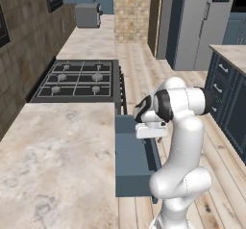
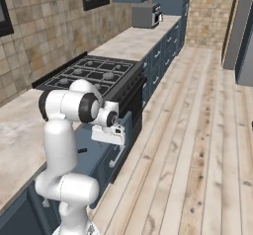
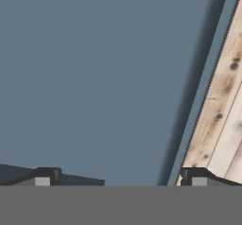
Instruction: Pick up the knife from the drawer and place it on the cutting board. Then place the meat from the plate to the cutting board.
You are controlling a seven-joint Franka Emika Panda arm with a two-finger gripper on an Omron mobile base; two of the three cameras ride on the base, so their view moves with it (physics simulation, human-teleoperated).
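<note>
Slate-blue drawer (image 1: 130,160) stands pulled out from the table (image 1: 57,160); the hand (image 3: 118,176) hovers above it, fingers apart.

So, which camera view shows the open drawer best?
The left base view: the drawer is seen from above, pulled out under the gripper. The right base view shows its side, partly behind the arm. The hand view shows its flat blue floor.

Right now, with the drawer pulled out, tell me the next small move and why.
Probably sweep the hand along the drawer to find the knife. The open pincer hangs just over the drawer's bare blue floor near its front wall, with wood floor beyond, and no knife lies between the tips there.
</note>
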